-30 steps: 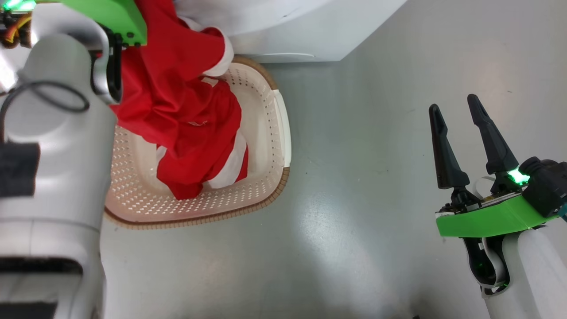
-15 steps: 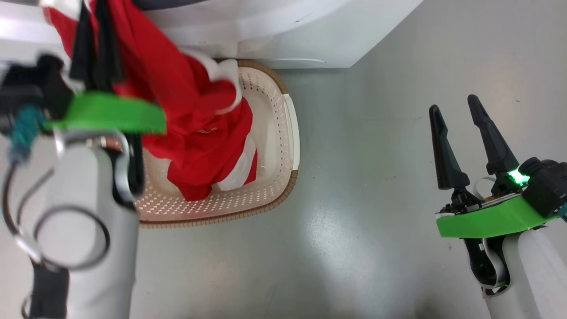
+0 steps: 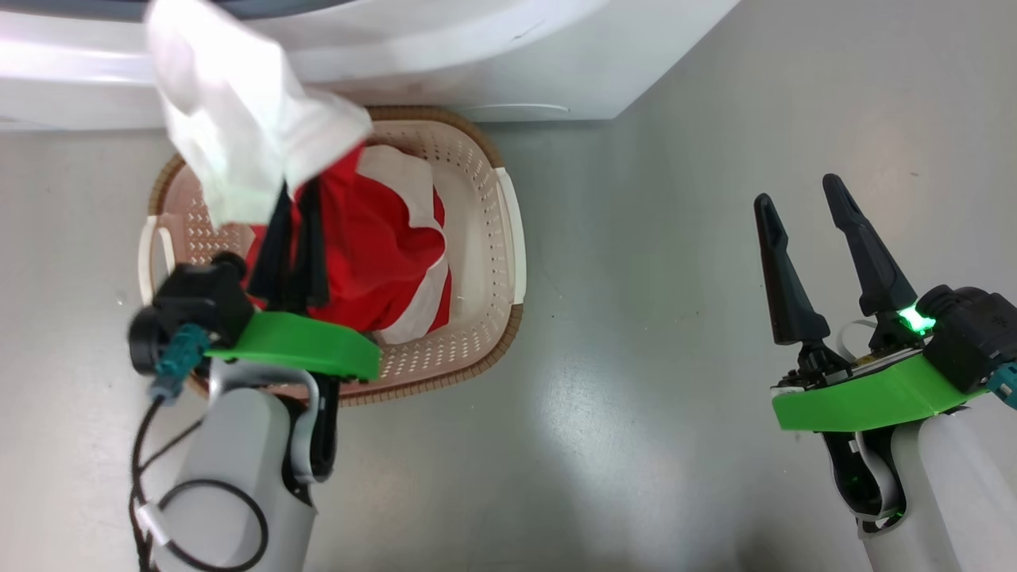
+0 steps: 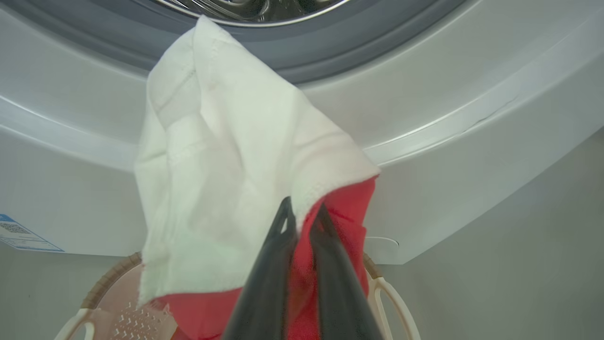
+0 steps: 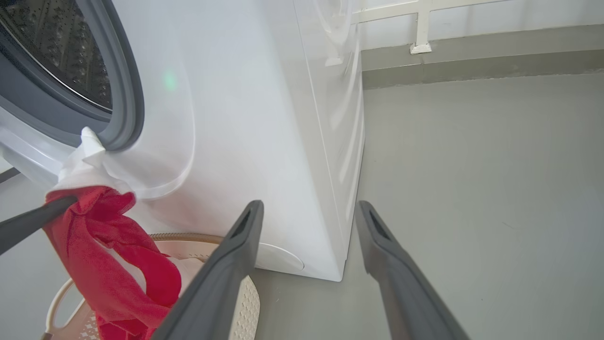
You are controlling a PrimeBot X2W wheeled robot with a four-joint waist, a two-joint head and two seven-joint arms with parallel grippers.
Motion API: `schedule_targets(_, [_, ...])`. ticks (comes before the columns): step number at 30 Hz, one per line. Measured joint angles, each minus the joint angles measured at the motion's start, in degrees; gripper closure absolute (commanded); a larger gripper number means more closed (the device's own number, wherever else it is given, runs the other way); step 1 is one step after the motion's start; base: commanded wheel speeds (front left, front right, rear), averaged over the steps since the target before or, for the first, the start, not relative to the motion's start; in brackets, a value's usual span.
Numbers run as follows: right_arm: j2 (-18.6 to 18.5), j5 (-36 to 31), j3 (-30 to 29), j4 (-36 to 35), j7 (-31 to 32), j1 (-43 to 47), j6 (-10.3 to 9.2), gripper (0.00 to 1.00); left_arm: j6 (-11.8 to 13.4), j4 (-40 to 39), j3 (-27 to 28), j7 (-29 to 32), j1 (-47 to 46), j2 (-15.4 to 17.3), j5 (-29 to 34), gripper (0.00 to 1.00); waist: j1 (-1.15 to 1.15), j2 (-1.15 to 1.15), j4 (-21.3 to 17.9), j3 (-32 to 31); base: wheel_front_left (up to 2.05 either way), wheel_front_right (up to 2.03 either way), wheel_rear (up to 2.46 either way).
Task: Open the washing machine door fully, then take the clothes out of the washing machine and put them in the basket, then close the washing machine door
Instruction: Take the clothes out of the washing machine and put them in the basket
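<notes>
Moved since earlier frame: left pincer, swung down from beside the washing machine to above the basket. Clenched on the clothes; the red bulk hangs into the basket, white panel flipped over the fingertips. Right pincer: released, idle, well apart. Done: extraction, apparently. Left: letting go, door closing.

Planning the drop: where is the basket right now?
Head view: the basket sits on the floor left of centre, just in front of the washing machine, beneath the left gripper holding the clothes.
</notes>
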Motion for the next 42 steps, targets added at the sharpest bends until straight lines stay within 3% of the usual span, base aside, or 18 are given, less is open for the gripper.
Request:
schedule_targets(25, [0.96, 0.09, 0.05, -0.34, -0.01, -2.55, 0.0, 0.0, -3.61, 27.81, -0.55, 0.0, -10.74, -0.01, -0.45, 1.0, 0.0, 0.0, -3.9, 6.79, 0.0, 0.0, 0.0])
schedule_targets(32, [1.0, 0.09, -0.09, -0.33, -0.01, -2.57, 0.0, 0.0, -4.02, 28.46, 0.56, 0.0, -11.61, -0.03, -0.29, 0.51, 0.0, 0.0, -3.86, 6.68, 0.0, 0.0, 0.0])
schedule_targets(33, [1.0, 0.09, -0.1, -0.31, -0.01, -2.57, 0.0, 0.0, -4.03, 28.46, 0.68, 0.0, -11.6, -0.03, -0.26, 0.28, 0.0, 0.0, -3.8, 6.55, 0.0, 0.0, 0.0])
schedule_targets(35, [1.0, 0.09, -0.1, -0.22, -0.01, -2.57, 0.0, 0.0, -4.11, 28.43, 0.88, 0.0, -11.57, -0.03, -0.26, 0.01, 0.0, 0.0, -3.67, 6.18, 0.0, 0.0, 0.0])
schedule_targets(42, [0.89, 0.09, -0.13, 0.22, 0.0, -2.55, 0.0, 0.0, -4.54, 27.7, 1.57, 0.0, -11.2, -0.05, -0.47, 0.0, 0.0, 0.0, -3.31, 4.07, 0.0, 0.0, 0.0])
